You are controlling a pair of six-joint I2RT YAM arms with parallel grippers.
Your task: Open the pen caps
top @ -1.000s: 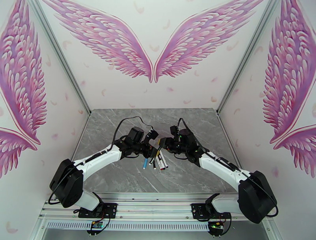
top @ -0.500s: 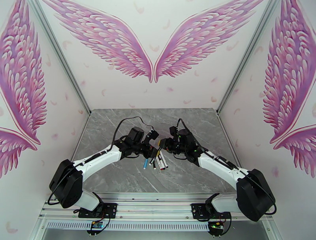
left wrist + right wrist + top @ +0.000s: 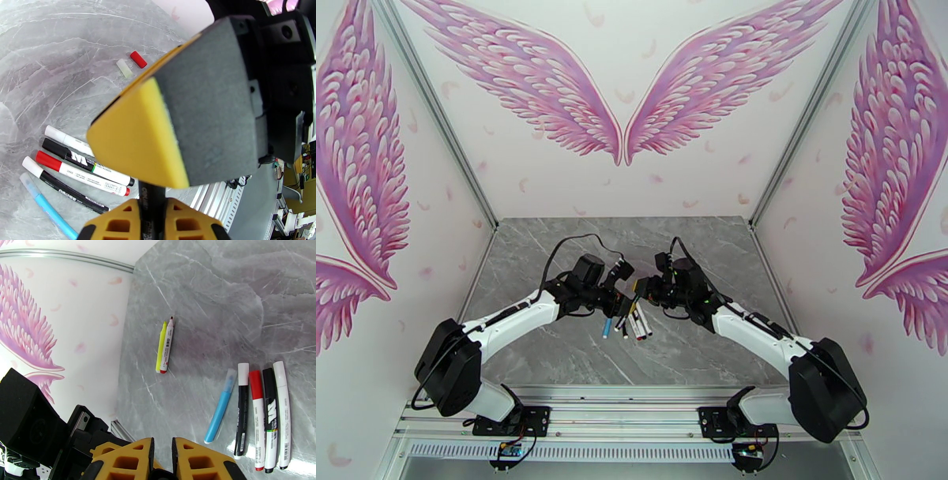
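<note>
right wrist catches a yellow pen [image 3: 160, 346] (left wrist: red cap [image 3: 138, 59])

Five capped pens side by side, lower right of right wrist view: blue pen [image 3: 220, 411], white-capped black pen [image 3: 241, 409], red-capped pen [image 3: 257, 417], black-capped pen [image 3: 270, 417], all-white pen [image 3: 282, 413]. Left of centre: yellow pen [image 3: 160, 347] touching uncapped white pen [image 3: 166, 344], parallel. Upper centre of left wrist view: loose red cap [image 3: 138, 59], white cap [image 3: 124, 68], just apart. Bottom centre there: dark pen barrel [image 3: 152, 213], upright.
</note>
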